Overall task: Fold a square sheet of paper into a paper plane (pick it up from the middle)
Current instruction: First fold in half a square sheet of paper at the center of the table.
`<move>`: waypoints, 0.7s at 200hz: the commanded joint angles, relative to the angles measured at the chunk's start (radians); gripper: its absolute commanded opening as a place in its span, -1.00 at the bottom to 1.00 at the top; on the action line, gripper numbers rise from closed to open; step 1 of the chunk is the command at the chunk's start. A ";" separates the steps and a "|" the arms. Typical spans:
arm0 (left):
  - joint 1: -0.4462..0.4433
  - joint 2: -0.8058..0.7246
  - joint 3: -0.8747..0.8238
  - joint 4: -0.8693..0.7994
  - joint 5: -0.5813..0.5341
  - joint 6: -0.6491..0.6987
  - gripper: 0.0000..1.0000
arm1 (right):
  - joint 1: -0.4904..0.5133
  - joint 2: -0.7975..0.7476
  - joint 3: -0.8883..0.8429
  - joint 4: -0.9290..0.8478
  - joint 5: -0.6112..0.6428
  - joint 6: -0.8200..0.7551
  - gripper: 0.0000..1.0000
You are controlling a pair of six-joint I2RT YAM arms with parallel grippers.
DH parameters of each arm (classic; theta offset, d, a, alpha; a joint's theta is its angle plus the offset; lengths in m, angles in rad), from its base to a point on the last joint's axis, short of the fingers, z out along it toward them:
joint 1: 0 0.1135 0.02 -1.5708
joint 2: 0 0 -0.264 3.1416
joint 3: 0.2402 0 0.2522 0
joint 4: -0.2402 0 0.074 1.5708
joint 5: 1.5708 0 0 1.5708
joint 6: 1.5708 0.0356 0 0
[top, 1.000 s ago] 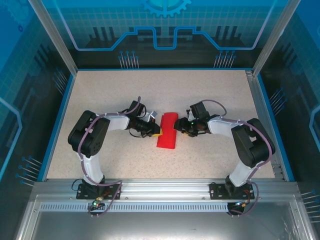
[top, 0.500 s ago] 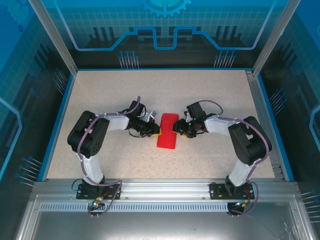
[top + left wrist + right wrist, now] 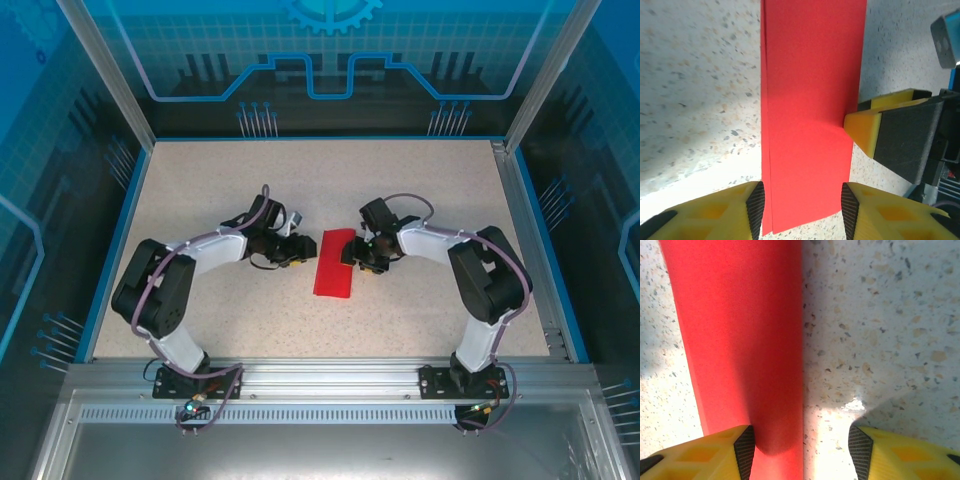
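Left gripper (image 3: 802, 202) and right gripper (image 3: 802, 445) both splayed and empty, flanking paper (image 3: 334, 262) flat on table (image 3: 420, 190) between them: folded just to a narrow strip (early days, at a guess), nose, ridge and wings yet to make.

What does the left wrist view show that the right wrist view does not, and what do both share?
Left wrist view: the right gripper, its yellow fingertip at the long edge of the paper, and a blue object in the top right corner. Right wrist view: a wide stretch of table beside the paper, with a shadow along the paper's edge. Both: the folded red paper lying flat on the speckled table, ahead of open yellow fingers.
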 commanded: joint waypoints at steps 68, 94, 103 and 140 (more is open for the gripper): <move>0.037 -0.083 -0.062 -0.008 -0.121 -0.053 -0.04 | 0.032 0.110 0.076 -0.149 0.108 0.051 0.19; 0.038 -0.083 -0.064 -0.003 -0.117 -0.051 -0.04 | 0.036 0.137 0.106 -0.189 0.119 0.051 0.19; 0.037 -0.082 -0.067 -0.002 -0.116 -0.052 -0.04 | 0.036 0.142 0.112 -0.194 0.119 0.053 0.19; 0.037 -0.075 -0.068 0.005 -0.102 -0.050 -0.04 | 0.039 0.170 0.141 -0.208 0.112 0.036 0.23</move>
